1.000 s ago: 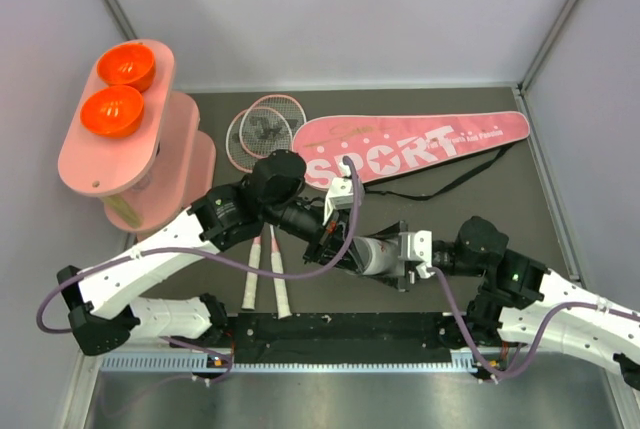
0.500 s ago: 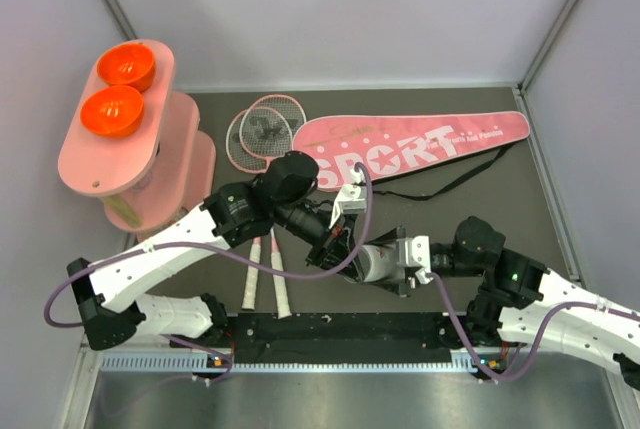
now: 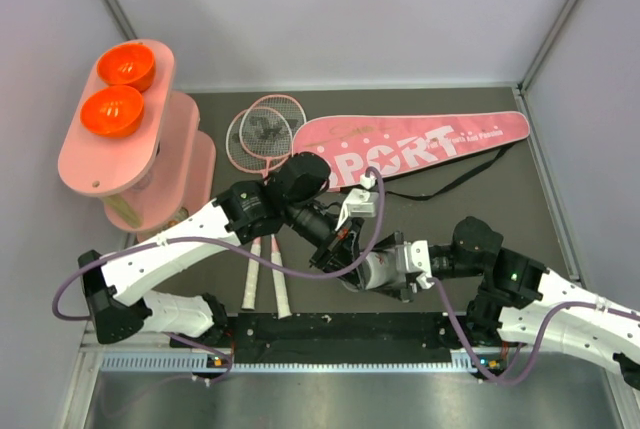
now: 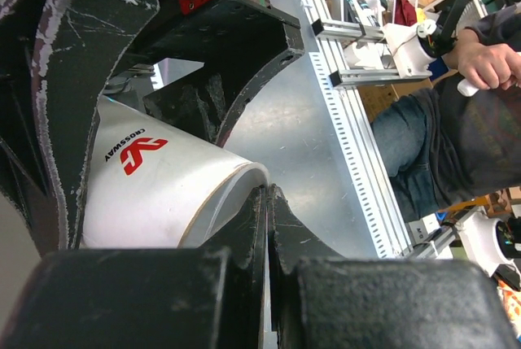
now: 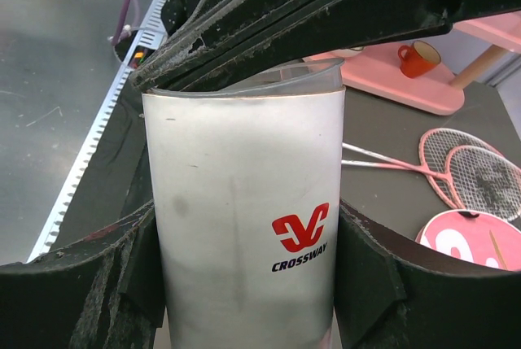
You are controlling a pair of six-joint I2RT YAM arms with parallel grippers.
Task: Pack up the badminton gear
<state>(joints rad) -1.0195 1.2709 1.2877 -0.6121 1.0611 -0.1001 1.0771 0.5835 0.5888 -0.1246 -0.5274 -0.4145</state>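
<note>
My right gripper [image 3: 392, 267] is shut on the white cardboard tube [image 3: 375, 267]. In the right wrist view the tube [image 5: 244, 219] stands between its two pads, the gripper [image 5: 244, 284] clamping its sides. My left gripper [image 3: 348, 249] is shut, and its tips [image 4: 269, 190] sit right at the tube's open rim [image 4: 155, 194]. Two pink-framed rackets [image 3: 262, 134] lie on the mat, their white handles toward the near edge. The pink "SPORT" bag [image 3: 420, 149] with its black strap lies at the back. No shuttlecocks are in view.
A pink oval stand [image 3: 120, 149] with two orange bowls [image 3: 113, 109] stands at the left. A black rail [image 3: 330, 334] runs along the near edge. Grey walls close the back and both sides.
My left gripper has moved slightly nearer, up against the tube's open end. The right gripper has shifted the tube slightly nearer.
</note>
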